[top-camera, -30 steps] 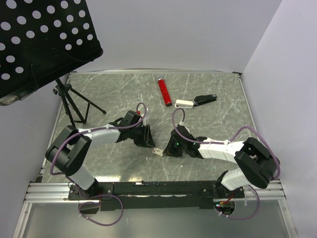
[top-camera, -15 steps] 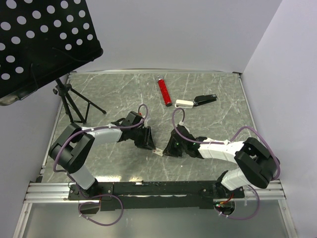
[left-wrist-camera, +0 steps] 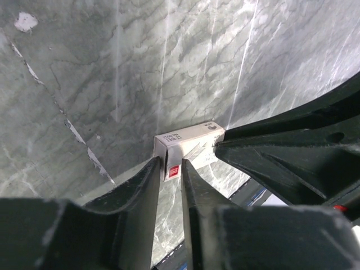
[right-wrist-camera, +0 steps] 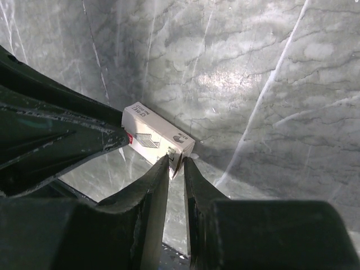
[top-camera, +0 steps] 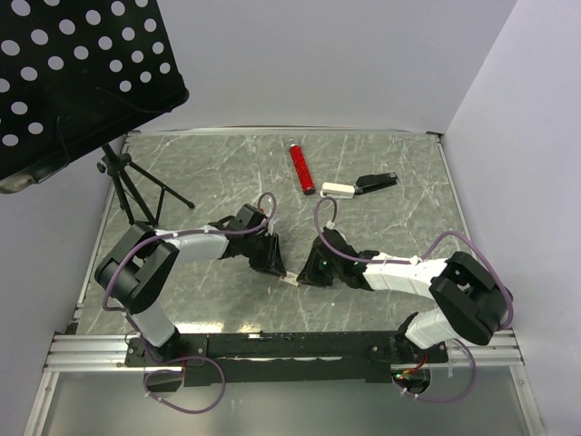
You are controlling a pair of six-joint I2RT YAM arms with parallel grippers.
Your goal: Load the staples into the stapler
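Note:
A small beige box (top-camera: pixel 289 278) with a red mark hangs between both grippers, low over the marble table. In the left wrist view my left gripper (left-wrist-camera: pixel 171 166) is closing on the box's (left-wrist-camera: pixel 188 140) red-marked end. In the right wrist view my right gripper (right-wrist-camera: pixel 176 163) pinches the opposite end of the box (right-wrist-camera: pixel 149 132). The two grippers, left (top-camera: pixel 280 271) and right (top-camera: pixel 301 278), face each other almost tip to tip. The black stapler (top-camera: pixel 375 183) lies far back on the right, away from both. The staples are hidden.
A red tube (top-camera: pixel 301 168) lies at the back centre. A small white piece (top-camera: pixel 338 190) touches the stapler's left end. A tripod (top-camera: pixel 132 191) and a black perforated stand (top-camera: pixel 73 73) occupy the back left. White walls border the table.
My left gripper has narrowed its jaws onto the box's red-marked end. The right gripper and the box have stayed in place.

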